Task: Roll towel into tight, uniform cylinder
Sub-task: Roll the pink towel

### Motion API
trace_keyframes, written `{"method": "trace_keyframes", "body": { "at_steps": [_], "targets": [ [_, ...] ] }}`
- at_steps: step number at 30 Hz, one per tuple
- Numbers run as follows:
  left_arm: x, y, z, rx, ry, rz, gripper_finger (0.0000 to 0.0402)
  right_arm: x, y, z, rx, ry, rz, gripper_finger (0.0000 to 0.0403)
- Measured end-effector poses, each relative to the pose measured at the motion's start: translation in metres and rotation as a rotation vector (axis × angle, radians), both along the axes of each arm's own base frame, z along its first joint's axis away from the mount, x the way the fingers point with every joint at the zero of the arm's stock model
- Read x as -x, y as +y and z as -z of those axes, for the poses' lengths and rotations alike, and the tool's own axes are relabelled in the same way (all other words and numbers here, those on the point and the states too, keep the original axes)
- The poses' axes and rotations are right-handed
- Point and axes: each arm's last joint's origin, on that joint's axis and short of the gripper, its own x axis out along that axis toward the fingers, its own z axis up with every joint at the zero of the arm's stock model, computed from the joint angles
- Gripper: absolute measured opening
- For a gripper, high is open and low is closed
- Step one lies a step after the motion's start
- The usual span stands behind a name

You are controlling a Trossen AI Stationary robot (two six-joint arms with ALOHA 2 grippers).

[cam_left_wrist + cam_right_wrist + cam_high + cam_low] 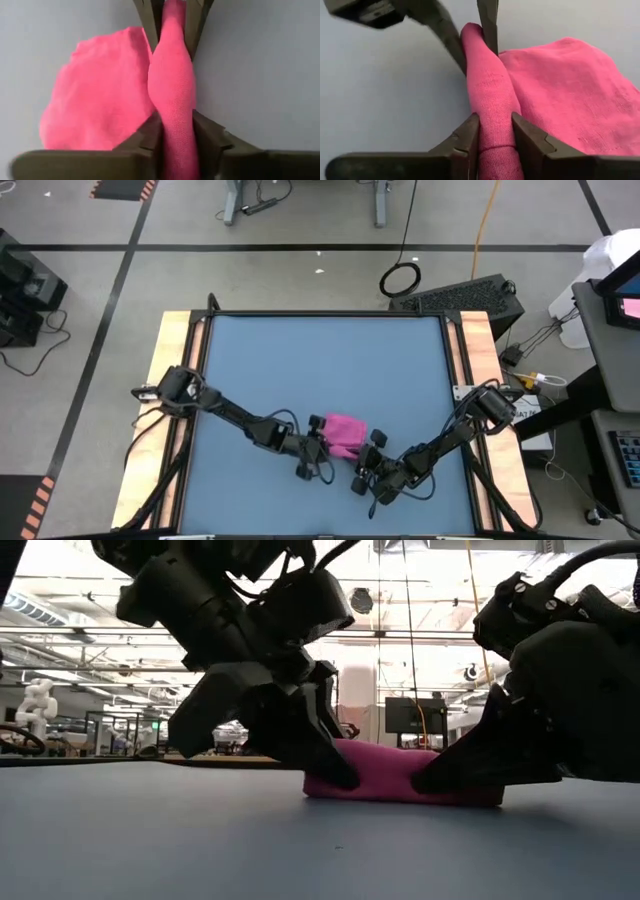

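The magenta-pink towel [346, 430] lies near the front middle of the blue table [300, 360]. One edge is rolled into a narrow tube [172, 85], and the rest lies beside it as a loose rumpled flap [95, 100]. My left gripper [322, 443] is shut on one end of the tube [177, 122]. My right gripper [372, 452] is shut on the other end [495, 122]. The two grippers face each other along the tube [487, 85], and the flap [570, 85] spreads to one side. In the low view the towel [400, 775] lies low on the table between two dark grippers. No white tag shows.
Wooden rails [175, 380] run along both sides of the table. Both arms reach in from the side rails toward the front middle. A black keyboard-like case [460, 295] and cables lie on the floor beyond the back right corner.
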Motion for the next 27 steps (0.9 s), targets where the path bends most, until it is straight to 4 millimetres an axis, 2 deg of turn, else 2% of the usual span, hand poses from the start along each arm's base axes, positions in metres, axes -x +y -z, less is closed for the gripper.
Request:
{"method": "trace_keyframes", "body": {
  "at_steps": [3,8,12,17,22,27],
  "targets": [
    [-0.002,0.005,0.000,0.100,0.027,-0.007,0.0038,0.002,0.002,-0.012,0.033,0.025,-0.063,0.0105],
    [-0.006,0.020,0.000,0.275,0.079,-0.042,0.0035,0.013,0.011,-0.036,0.195,0.097,-0.279,0.0173],
    [-0.008,0.030,0.000,0.419,0.123,-0.078,0.0035,0.023,0.025,-0.050,0.299,0.062,-0.384,0.0235],
    [-0.009,0.038,0.001,0.560,0.182,-0.081,0.0036,0.031,0.035,-0.039,0.445,0.065,-0.396,0.0272],
    [-0.010,0.043,0.001,0.600,0.194,-0.099,0.0038,0.024,0.037,-0.021,0.488,0.047,-0.393,0.0266],
    [-0.010,0.044,0.001,0.614,0.200,-0.117,0.0039,0.017,0.036,-0.018,0.535,0.000,-0.344,0.0255]
  ]
}}
